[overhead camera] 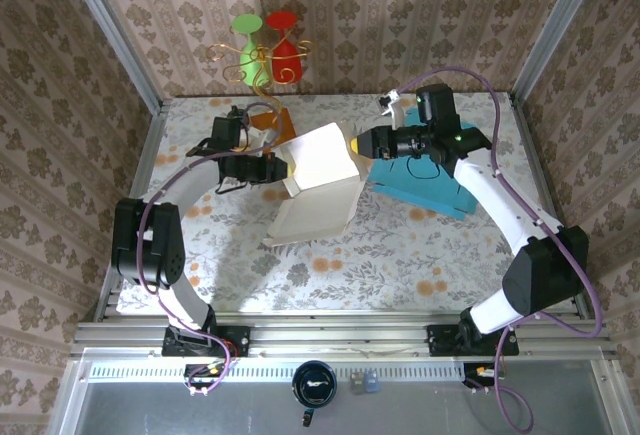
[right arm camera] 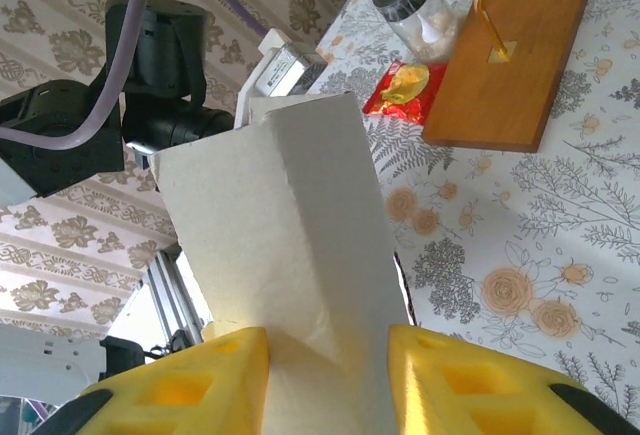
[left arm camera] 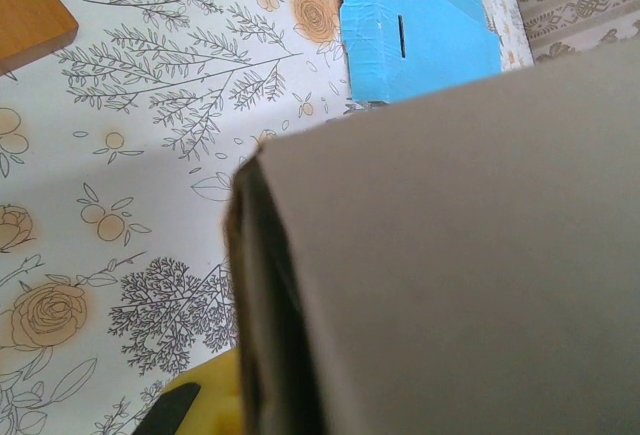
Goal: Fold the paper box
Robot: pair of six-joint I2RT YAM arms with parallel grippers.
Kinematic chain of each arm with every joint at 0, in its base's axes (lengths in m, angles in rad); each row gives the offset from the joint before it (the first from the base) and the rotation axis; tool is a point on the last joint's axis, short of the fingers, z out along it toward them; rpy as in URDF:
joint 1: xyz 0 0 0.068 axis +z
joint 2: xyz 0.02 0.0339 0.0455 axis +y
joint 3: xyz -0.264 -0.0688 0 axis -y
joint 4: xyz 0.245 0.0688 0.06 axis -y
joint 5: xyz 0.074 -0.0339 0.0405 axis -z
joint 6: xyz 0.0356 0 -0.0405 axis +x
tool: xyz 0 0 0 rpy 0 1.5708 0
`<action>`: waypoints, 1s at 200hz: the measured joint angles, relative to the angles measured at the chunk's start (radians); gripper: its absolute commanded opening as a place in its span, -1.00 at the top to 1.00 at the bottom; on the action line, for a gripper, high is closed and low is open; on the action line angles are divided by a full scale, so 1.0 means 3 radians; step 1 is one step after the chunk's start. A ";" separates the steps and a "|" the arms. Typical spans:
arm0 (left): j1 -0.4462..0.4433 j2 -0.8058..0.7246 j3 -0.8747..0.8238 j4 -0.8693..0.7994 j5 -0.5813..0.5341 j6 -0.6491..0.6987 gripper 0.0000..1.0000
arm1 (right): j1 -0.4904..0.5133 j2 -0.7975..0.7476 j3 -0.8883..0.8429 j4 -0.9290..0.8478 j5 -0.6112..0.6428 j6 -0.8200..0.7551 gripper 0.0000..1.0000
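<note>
The white paper box [overhead camera: 320, 170] is partly folded and held up off the table between both arms, with its long flap trailing down toward the near side. My left gripper [overhead camera: 283, 169] is shut on the box's left edge. In the left wrist view the grey card [left arm camera: 450, 255] blocks most of the sight, with one yellow finger [left arm camera: 205, 403] beside its edge. My right gripper [right arm camera: 328, 375] is at the box's right corner. Its yellow fingers [right arm camera: 200, 380] sit on either side of a creased fold of the box [right arm camera: 280, 215], open and not gripping the paper.
A flat blue box [overhead camera: 425, 190] lies under the right arm, to the right of the white one. A wooden board [overhead camera: 275, 120] with a wire stand holding green and red shapes [overhead camera: 265, 50] stands at the back. A small jar [right arm camera: 415, 10] and a red packet [right arm camera: 405, 85] lie near it.
</note>
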 measured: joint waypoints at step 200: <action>-0.0024 -0.0004 0.0000 0.0000 -0.0020 -0.0001 1.00 | 0.0392 0.0121 0.0234 -0.0356 0.1286 -0.0547 0.22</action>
